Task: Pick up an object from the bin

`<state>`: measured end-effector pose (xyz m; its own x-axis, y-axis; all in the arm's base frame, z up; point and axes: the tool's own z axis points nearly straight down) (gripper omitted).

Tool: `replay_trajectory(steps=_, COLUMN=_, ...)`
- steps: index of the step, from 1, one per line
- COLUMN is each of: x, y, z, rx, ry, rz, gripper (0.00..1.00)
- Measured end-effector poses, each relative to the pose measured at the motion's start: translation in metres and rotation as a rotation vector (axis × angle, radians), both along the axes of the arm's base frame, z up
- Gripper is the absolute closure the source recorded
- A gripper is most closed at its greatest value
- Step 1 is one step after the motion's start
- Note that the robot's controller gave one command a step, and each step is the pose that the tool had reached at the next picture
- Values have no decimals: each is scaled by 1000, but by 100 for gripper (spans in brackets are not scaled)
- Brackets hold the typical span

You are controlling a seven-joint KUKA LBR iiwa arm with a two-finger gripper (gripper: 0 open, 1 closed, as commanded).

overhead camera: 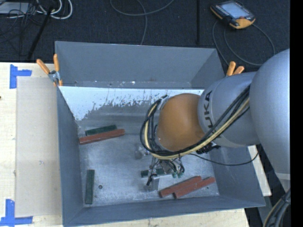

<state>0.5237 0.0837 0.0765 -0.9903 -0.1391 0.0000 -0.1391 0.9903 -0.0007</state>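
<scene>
The arm [265, 103] comes into the grey metal bin [70, 164] from the right. Its wrist is wrapped in a rounded orange cover [177, 122], with black and yellow cables [147, 126] looped round the left side of that cover. Below the cover, the hand [161, 173] hangs low over the bin floor, a little right of the middle and towards the near wall. The wrist and cables hide much of the hand, so I cannot tell whether it stands apart or together, nor whether anything is caught in it.

A small dark green piece [146, 173] lies on the floor at the hand's left side. It appears to touch the hand, though the view there is too cluttered to be sure. Just beside the hand, to its lower right, are two reddish-brown bars [187, 187]. They lie slanted and overlapping, and their left ends come close under the hand.

The other things lie well apart from the hand. At the upper left of the floor, a dark green bar [101, 130] lies next to a longer reddish-brown bar [102, 136], both nearly level across the view. Near the lower left corner, another dark green bar [89, 187] lies flat on the floor and runs along the left wall.
</scene>
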Motion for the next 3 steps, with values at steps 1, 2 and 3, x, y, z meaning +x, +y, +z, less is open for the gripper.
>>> replay_trajectory(steps=1, x=37, y=-38, z=-6, rx=1, ry=-1, rz=100, gripper=100)
replay_trajectory(steps=2, x=37, y=-38, z=-6, rx=1, ry=-1, rz=99, gripper=100)
replay_trajectory(steps=3, x=98, y=-59, z=132, rx=2, ry=-4, rz=90, gripper=100)
